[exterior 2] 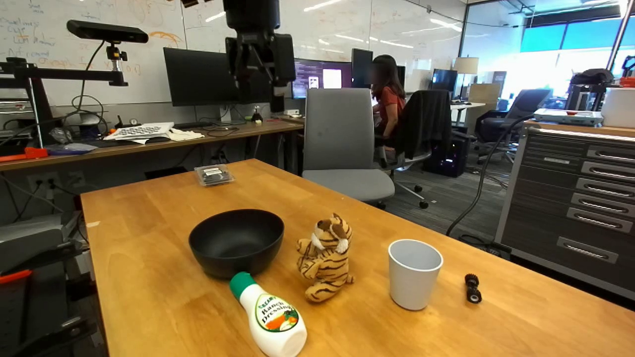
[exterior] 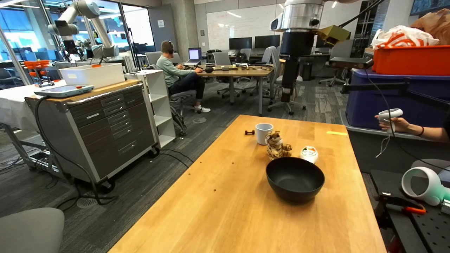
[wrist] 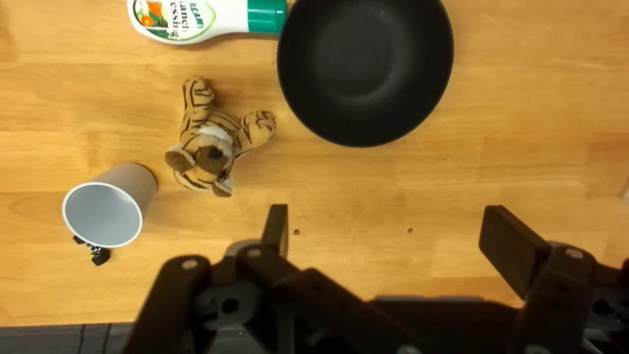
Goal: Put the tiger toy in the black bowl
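Observation:
The tiger toy, tan with dark stripes, sits upright on the wooden table in both exterior views (exterior: 276,150) (exterior 2: 328,265). In the wrist view the tiger toy (wrist: 209,147) is left of the black bowl (wrist: 363,69), with a small gap between them. The bowl stands upright with nothing in it, also in both exterior views (exterior: 295,181) (exterior 2: 236,243). My gripper (wrist: 385,226) is open, with nothing between its fingers. In the exterior views the gripper (exterior: 287,95) (exterior 2: 263,96) hangs pointing down, high above the table.
A white mug (exterior 2: 414,277) (wrist: 105,214) stands beside the tiger toy. A small dark wheeled piece (exterior 2: 472,288) lies by the mug. A ranch dressing bottle (exterior 2: 278,322) (wrist: 206,19) lies with its green cap near the bowl. A clear plastic box (exterior 2: 213,175) lies farther along the table.

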`<state>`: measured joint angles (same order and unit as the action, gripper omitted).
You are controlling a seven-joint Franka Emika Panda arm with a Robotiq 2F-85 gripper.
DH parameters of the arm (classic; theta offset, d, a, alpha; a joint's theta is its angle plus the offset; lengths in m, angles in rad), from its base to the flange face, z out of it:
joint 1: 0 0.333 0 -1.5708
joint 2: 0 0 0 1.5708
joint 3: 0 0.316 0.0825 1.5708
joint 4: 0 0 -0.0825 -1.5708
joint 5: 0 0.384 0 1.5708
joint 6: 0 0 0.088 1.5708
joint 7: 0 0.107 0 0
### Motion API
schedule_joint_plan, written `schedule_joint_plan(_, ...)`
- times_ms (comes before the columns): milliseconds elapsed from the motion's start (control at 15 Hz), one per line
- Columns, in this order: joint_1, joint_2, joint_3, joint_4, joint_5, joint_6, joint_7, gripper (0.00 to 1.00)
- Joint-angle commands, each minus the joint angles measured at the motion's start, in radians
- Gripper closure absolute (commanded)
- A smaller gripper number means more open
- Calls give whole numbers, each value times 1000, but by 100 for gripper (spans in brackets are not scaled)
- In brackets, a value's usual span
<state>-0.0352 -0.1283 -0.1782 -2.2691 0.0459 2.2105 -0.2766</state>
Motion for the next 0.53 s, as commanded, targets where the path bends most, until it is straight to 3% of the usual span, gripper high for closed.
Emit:
schedule_joint_plan(0, -31, 114, 11, 114, 20, 39, 23, 0)
schedule_joint_plan(467, -88, 257, 9, 203, 0, 81, 53, 0)
